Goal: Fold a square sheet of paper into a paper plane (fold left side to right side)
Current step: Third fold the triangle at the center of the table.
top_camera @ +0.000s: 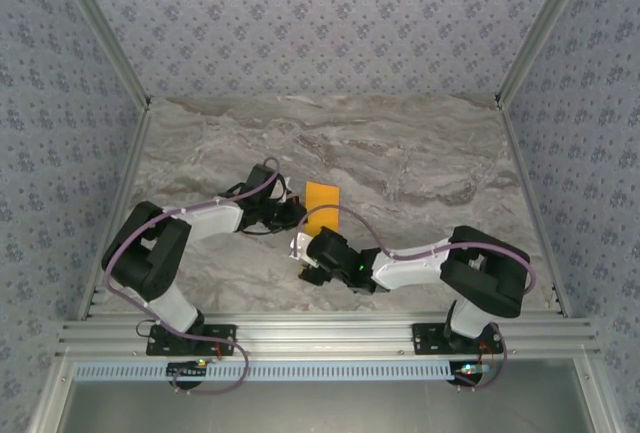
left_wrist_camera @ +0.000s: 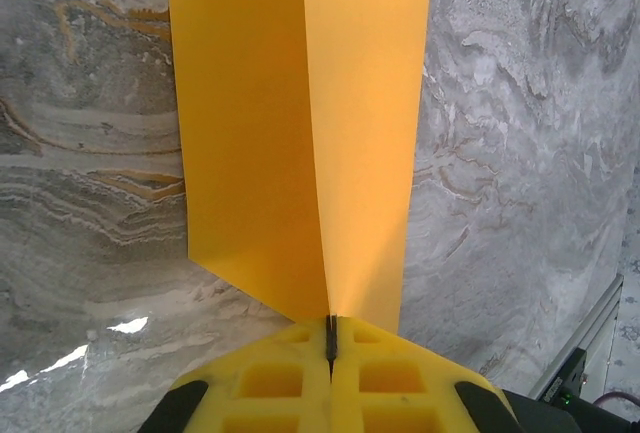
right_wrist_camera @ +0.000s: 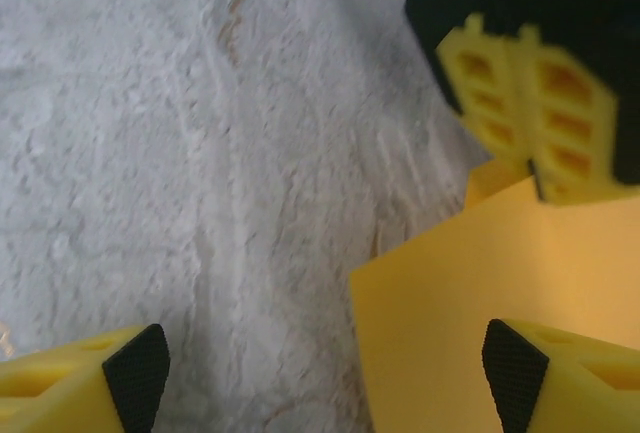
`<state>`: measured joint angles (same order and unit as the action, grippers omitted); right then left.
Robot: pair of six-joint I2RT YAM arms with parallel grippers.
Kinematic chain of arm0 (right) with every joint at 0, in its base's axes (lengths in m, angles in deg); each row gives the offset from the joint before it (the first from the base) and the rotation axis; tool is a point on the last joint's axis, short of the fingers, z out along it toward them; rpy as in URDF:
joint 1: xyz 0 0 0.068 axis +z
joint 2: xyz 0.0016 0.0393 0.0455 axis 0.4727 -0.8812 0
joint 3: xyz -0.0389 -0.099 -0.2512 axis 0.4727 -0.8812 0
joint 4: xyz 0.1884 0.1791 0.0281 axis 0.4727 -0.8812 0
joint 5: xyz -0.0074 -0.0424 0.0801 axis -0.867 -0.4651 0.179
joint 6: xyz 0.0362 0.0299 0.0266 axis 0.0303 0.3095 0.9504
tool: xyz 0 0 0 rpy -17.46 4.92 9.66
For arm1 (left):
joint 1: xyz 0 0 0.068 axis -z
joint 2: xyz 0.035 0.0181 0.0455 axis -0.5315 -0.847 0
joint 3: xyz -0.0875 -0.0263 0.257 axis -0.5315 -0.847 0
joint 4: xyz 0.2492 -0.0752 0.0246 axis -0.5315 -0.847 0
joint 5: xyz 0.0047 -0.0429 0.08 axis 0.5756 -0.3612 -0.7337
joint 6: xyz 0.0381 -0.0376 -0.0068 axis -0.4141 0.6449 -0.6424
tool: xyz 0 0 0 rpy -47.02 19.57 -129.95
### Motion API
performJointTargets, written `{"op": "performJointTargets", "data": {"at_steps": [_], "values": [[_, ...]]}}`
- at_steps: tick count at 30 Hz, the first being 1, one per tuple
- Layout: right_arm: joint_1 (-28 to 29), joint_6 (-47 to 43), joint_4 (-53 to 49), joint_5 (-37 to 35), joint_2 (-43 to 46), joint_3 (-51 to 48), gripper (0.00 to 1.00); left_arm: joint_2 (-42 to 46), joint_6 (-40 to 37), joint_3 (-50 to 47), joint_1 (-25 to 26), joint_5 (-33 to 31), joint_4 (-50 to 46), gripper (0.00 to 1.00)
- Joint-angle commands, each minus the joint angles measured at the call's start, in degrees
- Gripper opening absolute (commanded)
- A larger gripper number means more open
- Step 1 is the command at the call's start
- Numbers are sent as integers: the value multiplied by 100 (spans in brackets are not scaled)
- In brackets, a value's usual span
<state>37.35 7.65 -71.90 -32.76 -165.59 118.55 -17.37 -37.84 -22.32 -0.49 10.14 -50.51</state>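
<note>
Left end effector (left_wrist_camera: 330,341) pinching matte orange-yellow sheet (left_wrist_camera: 300,133) — creased | right end effector (right_wrist_camera: 325,368) agape

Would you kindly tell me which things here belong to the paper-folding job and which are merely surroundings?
Belonging to the job:
- thin orange-yellow sheet of paper, partly folded
- left pincer, shut on the paper's fold
- right pincer, open over the paper's edge

Merely there:
- grey marble-patterned tabletop
- aluminium frame rail
- blue-grey patterned wall panels
</note>
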Motion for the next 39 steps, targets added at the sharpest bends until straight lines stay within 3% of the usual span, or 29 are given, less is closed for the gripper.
{"op": "performJointTargets", "data": {"at_steps": [1, 4, 10, 21, 23, 31, 34, 39], "values": [[-113, -49, 294, -156, -142, 180, 83, 178, 11, 17, 39, 100, -118, 2], [-158, -42, 312, -145, -163, 233, 76, 199, 9, 26, 38, 98, -139, 1], [-223, -20, 302, 116, -12, 125, 53, 208, -40, 45, 46, 73, -218, 1], [-337, 16, 25, 492, 228, 61, 2, 159, -151, 113, 38, 27, -350, 3], [-361, 25, -36, 602, 259, 56, 0, 173, -180, 118, 34, 19, -380, 6], [-531, 217, -224, 1149, 269, -9, 0, 731, -616, 156, -235, -279, -1047, 43], [-635, 362, -220, 1370, 281, -32, 0, 943, -821, 255, -374, -288, -1314, 43], [-813, 576, -197, 1767, 294, -37, 0, 707, -1088, 785, -372, 126, -1396, 23]]}}
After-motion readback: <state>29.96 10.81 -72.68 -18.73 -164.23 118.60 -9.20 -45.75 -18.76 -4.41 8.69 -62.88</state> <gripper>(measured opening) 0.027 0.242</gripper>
